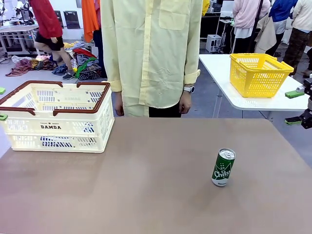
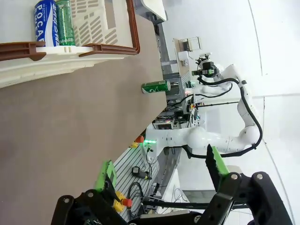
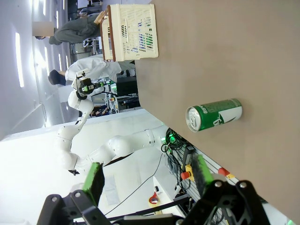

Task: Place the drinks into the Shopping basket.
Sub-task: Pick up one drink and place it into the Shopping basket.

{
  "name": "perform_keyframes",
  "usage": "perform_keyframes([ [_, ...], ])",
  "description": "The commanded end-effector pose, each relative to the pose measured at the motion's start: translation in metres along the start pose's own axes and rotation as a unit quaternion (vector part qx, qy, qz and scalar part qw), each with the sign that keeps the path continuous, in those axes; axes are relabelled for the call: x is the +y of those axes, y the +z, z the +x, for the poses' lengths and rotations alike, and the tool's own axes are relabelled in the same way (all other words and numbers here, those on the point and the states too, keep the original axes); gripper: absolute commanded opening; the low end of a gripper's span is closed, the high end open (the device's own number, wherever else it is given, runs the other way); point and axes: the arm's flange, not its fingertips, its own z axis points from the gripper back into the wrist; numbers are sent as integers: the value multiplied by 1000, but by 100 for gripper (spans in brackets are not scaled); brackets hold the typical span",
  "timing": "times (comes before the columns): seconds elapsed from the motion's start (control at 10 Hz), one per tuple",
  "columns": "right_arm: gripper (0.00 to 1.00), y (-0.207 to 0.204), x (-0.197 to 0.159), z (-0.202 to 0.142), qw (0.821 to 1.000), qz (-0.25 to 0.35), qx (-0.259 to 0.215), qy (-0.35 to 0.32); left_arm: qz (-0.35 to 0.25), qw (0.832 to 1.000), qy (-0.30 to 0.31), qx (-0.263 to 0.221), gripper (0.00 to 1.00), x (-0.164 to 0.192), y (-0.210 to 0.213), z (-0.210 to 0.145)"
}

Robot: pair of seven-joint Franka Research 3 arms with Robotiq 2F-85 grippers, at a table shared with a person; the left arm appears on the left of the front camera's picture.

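One green drink can point(image 1: 224, 167) with white lettering stands upright on the brown table, right of the middle. It also appears in the left wrist view point(image 2: 156, 86) and the right wrist view point(image 3: 214, 114). The cream Shopping basket point(image 1: 105, 97) with a brown rim sits at the table's far left. Inside the basket point(image 2: 112, 47) lie a blue can point(image 2: 44, 21) and a green can point(image 2: 64, 21). My left gripper point(image 2: 161, 168) is open and empty, well away from the basket. My right gripper point(image 3: 147, 176) is open and empty too, off the table's right edge point(image 1: 294, 107).
A person in a pale yellow shirt point(image 1: 151, 53) stands at the far edge, hands hanging down. A yellow mesh basket point(image 1: 257, 73) rests on a separate white table at the back right. Bare tabletop lies between the can and the basket.
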Motion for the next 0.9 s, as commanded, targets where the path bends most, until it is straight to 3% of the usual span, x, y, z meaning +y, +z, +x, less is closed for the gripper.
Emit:
perform_keyframes([
  [0.0, 100, 2, 2, -1, 1000, -4, 5, 5, 1, 1000, 6, 5, 100, -2, 1, -3],
  [0.2, 100, 0, 0, 0, 1000, 0, 0, 0, 1, 1000, 6, 5, 100, -2, 1, -3],
  [0.4, 100, -42, 82, 27, 983, -123, 135, 23, 1, 1000, 6, 5, 100, -2, 1, -3],
  [0.5, 100, -85, 118, 50, 959, -191, 210, 30, 1, 1000, 6, 5, 100, -2, 1, -3],
  [0.6, 100, -122, 142, 64, 933, -253, 252, 30, 1, 1000, 6, 5, 100, -2, 1, -3],
  [0.8, 100, -174, 167, 73, 869, -419, 262, 20, 1, 1000, 6, 5, 100, -2, 1, -3],
])
